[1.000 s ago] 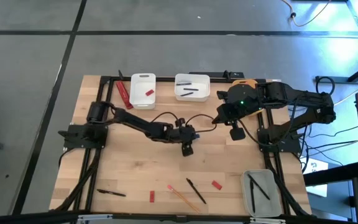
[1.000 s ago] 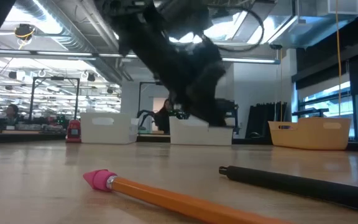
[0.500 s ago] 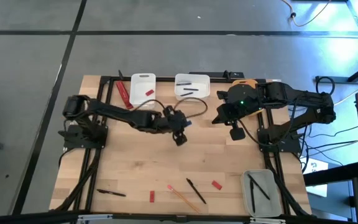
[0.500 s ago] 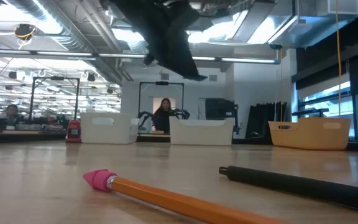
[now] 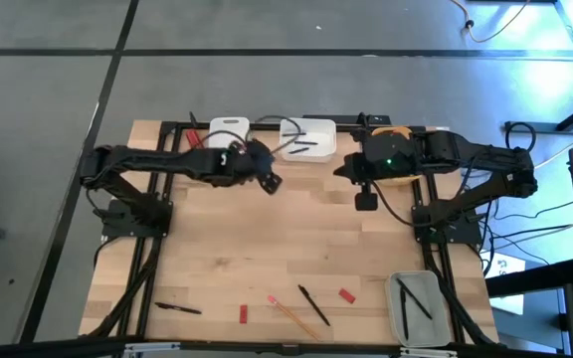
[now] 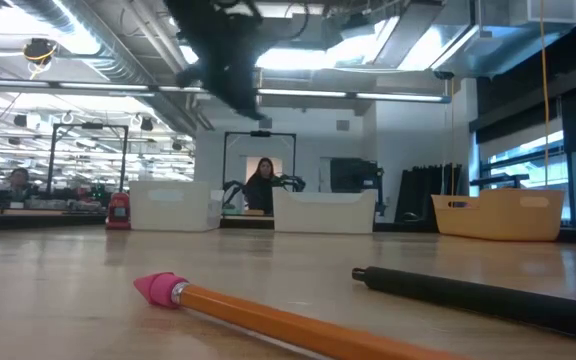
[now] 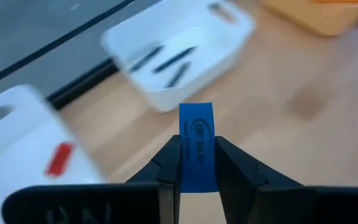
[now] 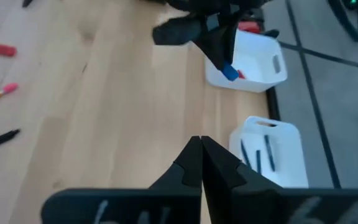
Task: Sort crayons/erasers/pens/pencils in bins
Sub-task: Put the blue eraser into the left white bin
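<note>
Bench (image 5: 217,259): pale wood grain under a black frame. Left gripper (image 7: 197,163): black fingers (image 7: 169,168) clamped on a blue eraser (image 7: 196,144) with dark print. Right gripper (image 8: 200,162): black. Bins: two white (image 5: 229,128) (image 5: 308,137), one yellow-orange (image 5: 392,130), one translucent grey (image 5: 418,308). Red erasers (image 5: 346,294) at 6 o'clock. Pencil (image 6: 268,315): orange, pink end. Pens (image 5: 313,304): black.
</note>
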